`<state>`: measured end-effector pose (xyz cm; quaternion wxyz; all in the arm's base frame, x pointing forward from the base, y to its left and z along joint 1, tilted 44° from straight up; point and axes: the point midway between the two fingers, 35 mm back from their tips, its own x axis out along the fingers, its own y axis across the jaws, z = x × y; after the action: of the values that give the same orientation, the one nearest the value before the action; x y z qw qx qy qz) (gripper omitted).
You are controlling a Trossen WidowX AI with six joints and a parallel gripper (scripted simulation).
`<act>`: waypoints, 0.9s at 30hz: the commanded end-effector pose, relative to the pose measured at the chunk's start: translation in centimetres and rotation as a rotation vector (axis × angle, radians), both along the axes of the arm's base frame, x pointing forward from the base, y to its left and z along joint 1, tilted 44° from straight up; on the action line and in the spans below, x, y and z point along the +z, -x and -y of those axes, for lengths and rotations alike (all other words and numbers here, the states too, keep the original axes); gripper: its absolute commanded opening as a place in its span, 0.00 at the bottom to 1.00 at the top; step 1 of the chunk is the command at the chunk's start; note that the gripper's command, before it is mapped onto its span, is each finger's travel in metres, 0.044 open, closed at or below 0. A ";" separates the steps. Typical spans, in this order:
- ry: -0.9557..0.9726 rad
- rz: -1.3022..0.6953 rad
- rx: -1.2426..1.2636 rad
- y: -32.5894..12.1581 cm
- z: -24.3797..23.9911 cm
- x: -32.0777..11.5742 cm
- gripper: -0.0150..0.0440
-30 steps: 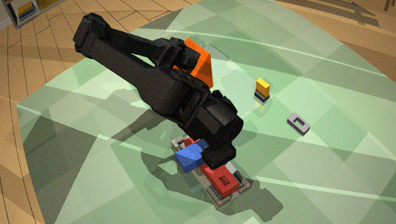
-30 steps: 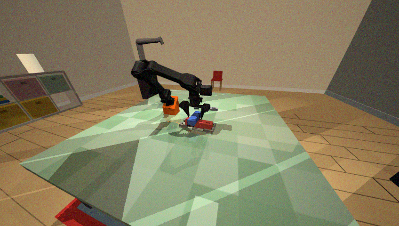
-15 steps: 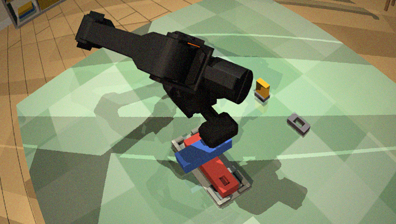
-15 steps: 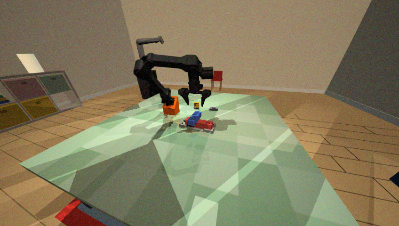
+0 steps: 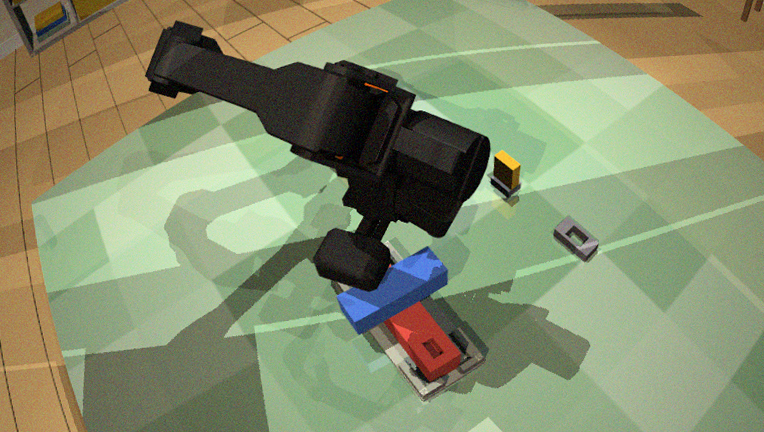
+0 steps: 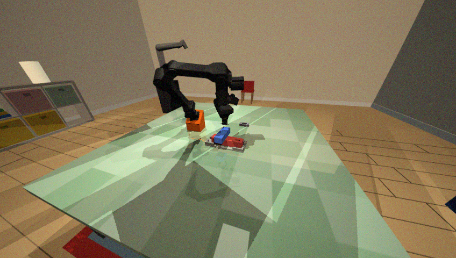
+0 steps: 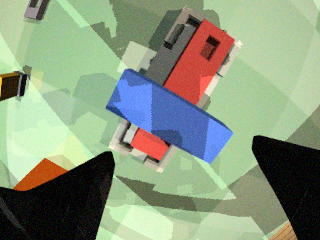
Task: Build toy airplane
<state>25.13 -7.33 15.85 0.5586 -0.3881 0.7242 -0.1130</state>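
Note:
The red fuselage lies lengthwise in the grey cradle. The blue wing rests crosswise on top of it; its tab and the socket below are hidden. The open tail socket is empty. The yellow tail fin stands upright in a small dark holder, apart from the cradle. My gripper is open and empty, above and behind the wing, touching nothing. In the top view the arm hides part of the fuselage's far end.
A small grey block with a rectangular hole lies on the table beyond the cradle. An orange block stands behind the cradle, by the lower arm. The green table bears everything.

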 end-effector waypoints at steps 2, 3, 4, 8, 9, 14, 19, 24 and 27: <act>0.035 0.357 -0.376 0.0 0.0 0.0 1.00; 0.035 0.357 -0.376 0.0 0.0 0.0 1.00; 0.035 0.357 -0.376 0.0 0.0 0.0 1.00; 0.035 0.357 -0.376 0.0 0.0 0.0 1.00; 0.035 0.357 -0.376 0.0 0.0 0.0 1.00; 0.015 0.358 -0.372 -0.8 -2.1 -1.8 1.00; -0.025 0.351 -0.369 -1.4 -9.3 -7.8 1.00; -0.019 0.344 -0.374 1.1 -15.9 -13.8 1.00; 0.005 0.348 -0.377 3.8 -19.0 -17.2 1.00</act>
<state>23.69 9.65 1.17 0.6493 -0.2170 0.6760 -0.2725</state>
